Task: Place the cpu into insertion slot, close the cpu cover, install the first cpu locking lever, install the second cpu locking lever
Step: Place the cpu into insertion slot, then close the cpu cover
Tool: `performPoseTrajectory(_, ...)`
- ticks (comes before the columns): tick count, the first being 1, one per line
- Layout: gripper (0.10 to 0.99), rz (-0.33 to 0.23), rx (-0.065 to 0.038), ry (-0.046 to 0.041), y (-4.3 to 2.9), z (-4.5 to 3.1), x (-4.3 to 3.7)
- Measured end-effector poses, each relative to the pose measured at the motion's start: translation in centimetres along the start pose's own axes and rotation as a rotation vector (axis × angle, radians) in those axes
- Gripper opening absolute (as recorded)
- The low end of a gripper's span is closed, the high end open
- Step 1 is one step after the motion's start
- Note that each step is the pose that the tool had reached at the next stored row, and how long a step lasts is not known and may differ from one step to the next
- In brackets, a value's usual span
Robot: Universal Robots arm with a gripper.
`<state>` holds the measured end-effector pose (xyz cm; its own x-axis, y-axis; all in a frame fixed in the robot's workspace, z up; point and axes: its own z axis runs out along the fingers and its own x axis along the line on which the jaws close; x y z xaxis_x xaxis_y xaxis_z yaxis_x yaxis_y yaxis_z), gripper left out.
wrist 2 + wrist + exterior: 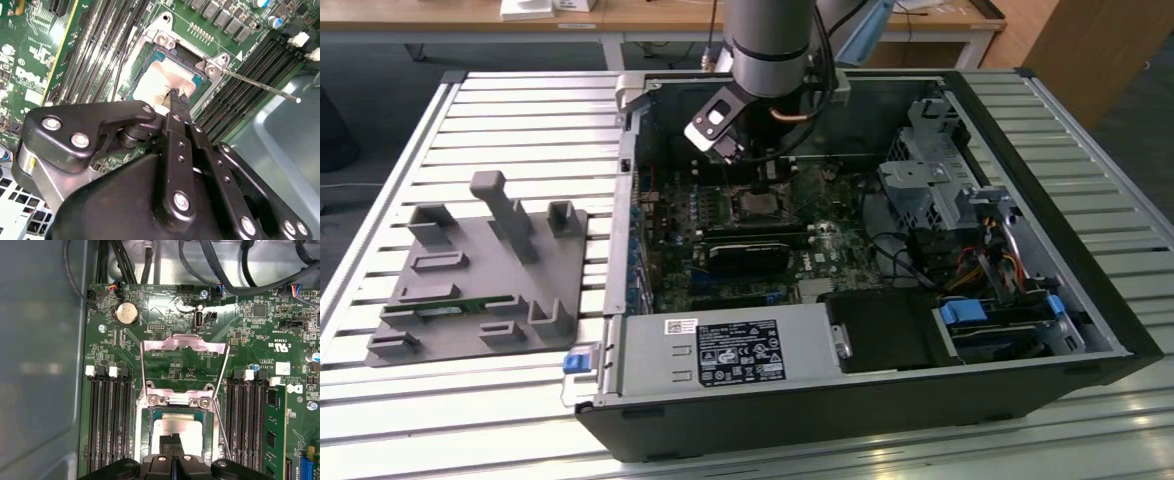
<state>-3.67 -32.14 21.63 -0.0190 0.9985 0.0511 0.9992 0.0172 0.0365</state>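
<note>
The gripper (172, 441), its 2 fingers pressed together on nothing, hangs with its tip just over the cpu (187, 432), which lies seated in the insertion slot (180, 412). The cpu cover (185, 343) stands swung open (1 thin lever (260, 86) juts sideways).

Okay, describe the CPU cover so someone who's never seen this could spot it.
In the open computer case, look on the green motherboard between the long black memory slots. The cpu cover is the thin silver frame swung open off the socket; unlike the solid pale cpu, board shows through its window.
</note>
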Motion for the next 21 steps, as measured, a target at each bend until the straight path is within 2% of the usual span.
performPoseTrajectory(13,0.110,0.000,0.000,-0.0025,0.02,-0.54,0.03)
performPoseTrajectory(21,0.110,0.000,0.000,-0.0026,0.05,-1.32,0.07)
